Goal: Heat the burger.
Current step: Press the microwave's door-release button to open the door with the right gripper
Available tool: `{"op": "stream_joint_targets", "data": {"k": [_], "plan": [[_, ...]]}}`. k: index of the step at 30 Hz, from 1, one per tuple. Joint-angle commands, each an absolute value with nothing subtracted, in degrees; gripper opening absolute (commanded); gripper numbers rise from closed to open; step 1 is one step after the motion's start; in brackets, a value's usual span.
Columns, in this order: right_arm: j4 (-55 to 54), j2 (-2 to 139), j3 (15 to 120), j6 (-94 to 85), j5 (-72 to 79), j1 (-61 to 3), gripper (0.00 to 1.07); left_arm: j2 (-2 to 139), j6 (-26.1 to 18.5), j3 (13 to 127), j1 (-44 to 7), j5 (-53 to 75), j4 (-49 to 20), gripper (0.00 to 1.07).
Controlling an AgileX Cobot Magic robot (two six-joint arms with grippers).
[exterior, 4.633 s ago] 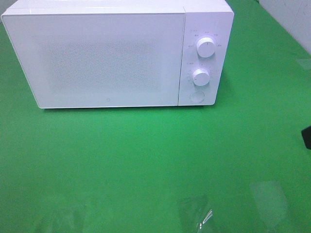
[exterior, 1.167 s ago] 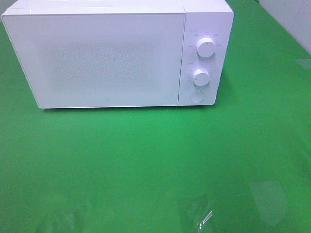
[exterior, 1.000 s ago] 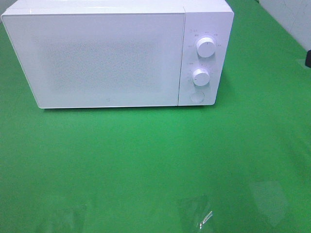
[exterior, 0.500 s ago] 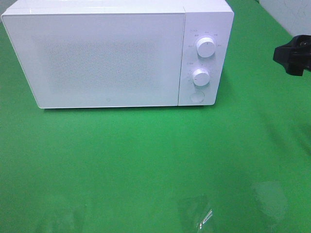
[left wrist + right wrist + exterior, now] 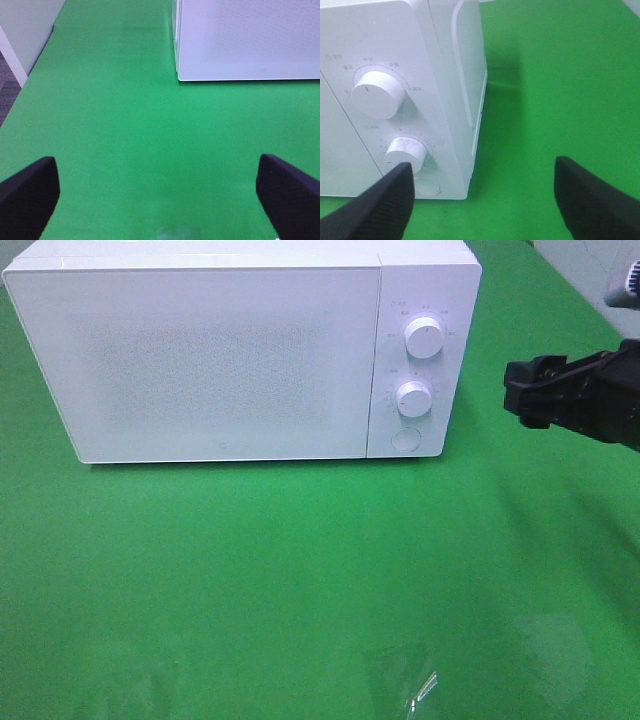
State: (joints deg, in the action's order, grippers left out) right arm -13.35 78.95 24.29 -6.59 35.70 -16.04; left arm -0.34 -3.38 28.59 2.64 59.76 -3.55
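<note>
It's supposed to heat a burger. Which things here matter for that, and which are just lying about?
For the job: white microwave, door shut; right gripper, open, near its dials. No burger in view.
Lying about: green cloth; small shiny clear scrap; left gripper, open.

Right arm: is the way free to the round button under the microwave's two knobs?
Probably yes. The right gripper hangs open just right of the microwave's control panel, and only bare green cloth shows between it and the round button.

The right arm (image 5: 590, 405) is matte black with broad rounded fingers (image 5: 380, 205).
</note>
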Motion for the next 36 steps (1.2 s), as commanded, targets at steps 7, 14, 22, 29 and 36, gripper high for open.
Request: {"op": "stream_joint_targets", "data": {"k": [7,14,22,29,36], "plan": [[-30.1,84.7,23.4,-21.2,49.4,-28.2,0.76,-1.4,-3.5,28.5,2.6,59.3,-4.0,1.00],[-43.1,89.7,23.5,-23.6,59.0,-38.8,0.76,-1.4,-3.5,28.5,2.6,59.3,-4.0,1.00],[-52.0,92.6,23.9,-25.1,63.4,-46.0,0.76,-1.4,-3.5,28.5,2.6,59.3,-4.0,1.00],[-51.7,95.6,24.9,-24.9,63.3,-48.8,0.76,-1.4,-3.5,28.5,2.6,59.3,-4.0,1.00],[-52.0,96.1,24.9,-17.8,64.2,-48.8,0.76,-1.4,-3.5,28.5,2.6,59.3,-4.0,1.00]]}}
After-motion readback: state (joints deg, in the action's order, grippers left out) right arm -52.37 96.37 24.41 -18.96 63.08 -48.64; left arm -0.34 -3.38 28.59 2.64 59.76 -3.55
